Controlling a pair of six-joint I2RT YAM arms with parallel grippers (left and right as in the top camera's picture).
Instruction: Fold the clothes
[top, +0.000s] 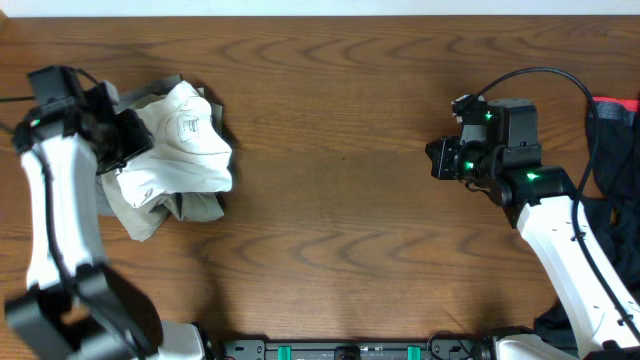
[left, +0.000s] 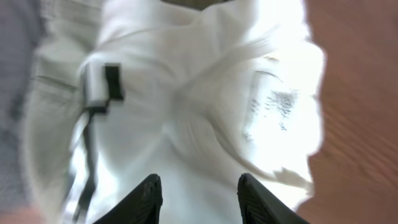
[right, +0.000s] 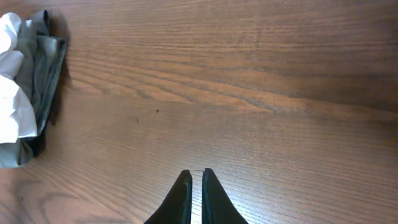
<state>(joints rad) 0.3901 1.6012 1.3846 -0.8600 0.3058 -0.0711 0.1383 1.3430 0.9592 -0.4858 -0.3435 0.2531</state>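
The worktop (top: 340, 200) carries a crumpled white T-shirt (top: 190, 145) at its left end, bunched over a grey piece (top: 195, 208). Dark garments (top: 615, 150) lie at the right edge (no basket or bin in sight). The heap shows no clear long axis. The left arm (top: 45, 200) is much the nearer: the left jaws hover right over the shirt, partly apart, gripping nothing visible. The right arm (top: 560, 225) is well apart over bare wood, the right jaws shut and empty, pointing towards the heap.

Wood-grain table (top: 340, 150); black rail (top: 330, 351) with green clips along near edge
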